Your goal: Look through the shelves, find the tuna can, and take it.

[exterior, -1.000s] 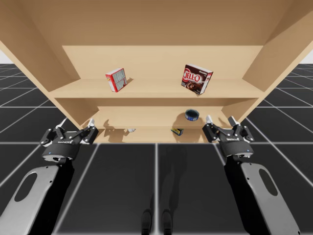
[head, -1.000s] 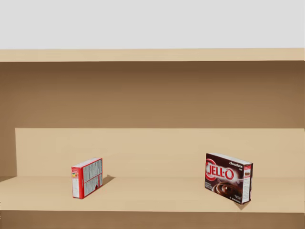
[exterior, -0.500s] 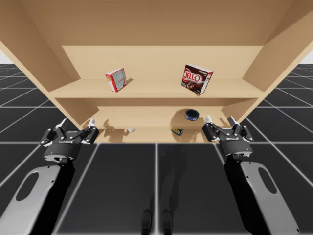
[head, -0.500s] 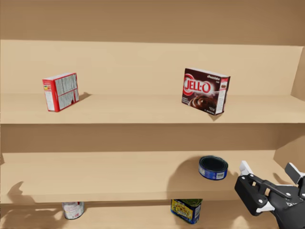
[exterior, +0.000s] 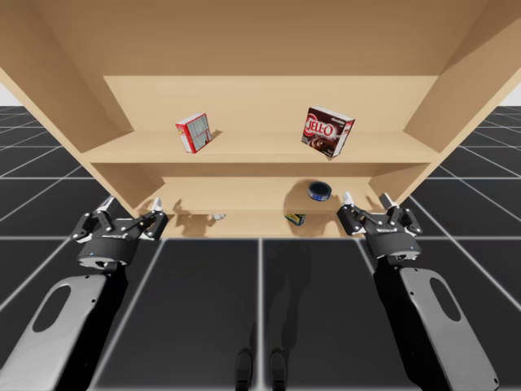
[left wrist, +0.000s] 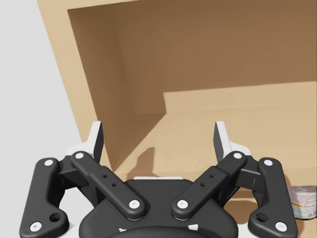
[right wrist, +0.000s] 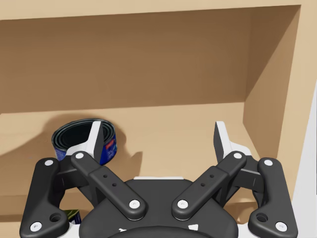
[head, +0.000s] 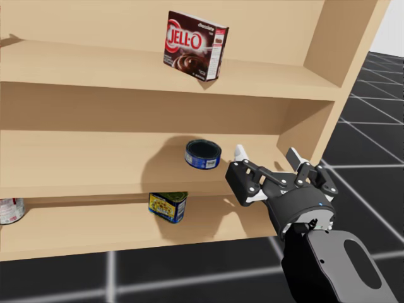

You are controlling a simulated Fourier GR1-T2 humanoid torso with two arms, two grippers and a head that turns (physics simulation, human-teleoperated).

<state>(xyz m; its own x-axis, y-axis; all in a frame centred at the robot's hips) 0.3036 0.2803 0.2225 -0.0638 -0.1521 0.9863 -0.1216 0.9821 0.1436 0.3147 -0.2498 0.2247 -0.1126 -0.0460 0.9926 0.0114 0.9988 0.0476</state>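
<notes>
The tuna can (exterior: 319, 191) is a short blue can lying flat on its base on the middle shelf (exterior: 244, 195), its open face turned up. The head view shows this tuna can (head: 203, 154) just left of and beyond my right gripper (head: 268, 158). Looking along the right gripper (right wrist: 158, 134), the tuna can (right wrist: 74, 141) lies ahead and off to one side, partly behind one finger. My right gripper (exterior: 365, 199) is open, in front of the shelf edge, touching nothing. The left gripper (exterior: 132, 205) is open too, far left of the can, facing the shelf's side wall (left wrist: 119, 99).
A brown box (exterior: 328, 130) and a red and white box (exterior: 194, 132) stand on the upper shelf. On the bottom shelf are a yellow and blue can (head: 168, 206) and a white and red can (head: 9, 210). The right side wall (head: 341, 69) stands close to my right gripper.
My head has turned down and to the right, from the upper shelf to the tuna can and right gripper. The left gripper has shifted slightly right; the right one has hardly moved.
</notes>
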